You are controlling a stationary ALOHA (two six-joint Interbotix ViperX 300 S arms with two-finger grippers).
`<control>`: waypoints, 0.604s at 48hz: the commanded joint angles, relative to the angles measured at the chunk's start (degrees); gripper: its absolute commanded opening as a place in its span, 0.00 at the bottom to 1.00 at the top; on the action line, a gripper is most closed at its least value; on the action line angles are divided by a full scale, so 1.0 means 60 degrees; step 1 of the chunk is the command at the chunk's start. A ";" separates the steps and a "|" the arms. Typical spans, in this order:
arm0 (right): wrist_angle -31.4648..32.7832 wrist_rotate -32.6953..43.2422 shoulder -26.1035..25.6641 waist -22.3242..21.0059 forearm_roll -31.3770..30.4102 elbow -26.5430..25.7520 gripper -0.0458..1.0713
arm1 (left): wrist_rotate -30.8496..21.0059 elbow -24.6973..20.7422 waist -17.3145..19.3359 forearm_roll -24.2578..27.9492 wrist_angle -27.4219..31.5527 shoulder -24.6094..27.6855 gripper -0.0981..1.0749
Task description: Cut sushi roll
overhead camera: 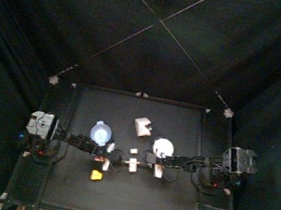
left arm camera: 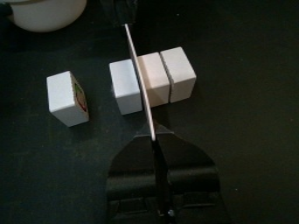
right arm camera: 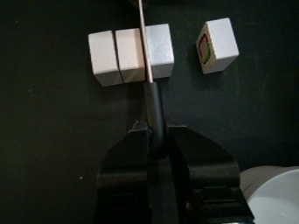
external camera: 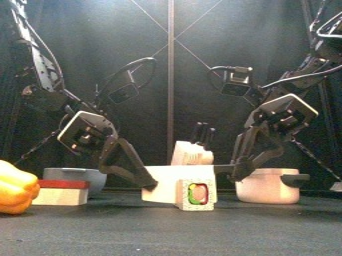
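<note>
The white sushi roll (left arm camera: 152,80) lies on the black table, with one cut slice (left arm camera: 68,98) lying apart from it. The roll also shows in the right wrist view (right arm camera: 126,54), with the slice (right arm camera: 218,42) beside it. A knife blade (left arm camera: 142,83) lies across the roll, in a gap between its pieces. My right gripper (right arm camera: 152,129) is shut on the knife's black handle (right arm camera: 152,101). My left gripper (left arm camera: 159,140) is shut on the blade's other end. In the front view the roll (external camera: 187,187) sits low between both grippers.
A white knife block (external camera: 194,152) stands behind the roll. A white bowl (external camera: 274,185) is at the right and a grey bowl (external camera: 74,177) at the left. A yellow pepper (external camera: 14,188) lies at the front left.
</note>
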 commanded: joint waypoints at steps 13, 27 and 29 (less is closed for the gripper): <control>0.0176 0.0059 0.0059 -0.0059 0.0322 0.0000 0.39 | -0.0015 0.0015 -0.0073 0.0044 0.0220 0.0088 0.26; 0.0498 0.0044 0.0029 0.0645 0.1450 -0.0029 0.39 | -0.0044 0.0000 -0.0410 -0.0015 0.0352 0.0000 0.26; 0.0513 0.0044 0.0000 0.0747 0.1523 -0.0073 0.39 | -0.0059 -0.0029 -0.0498 -0.0088 0.0396 -0.0015 0.26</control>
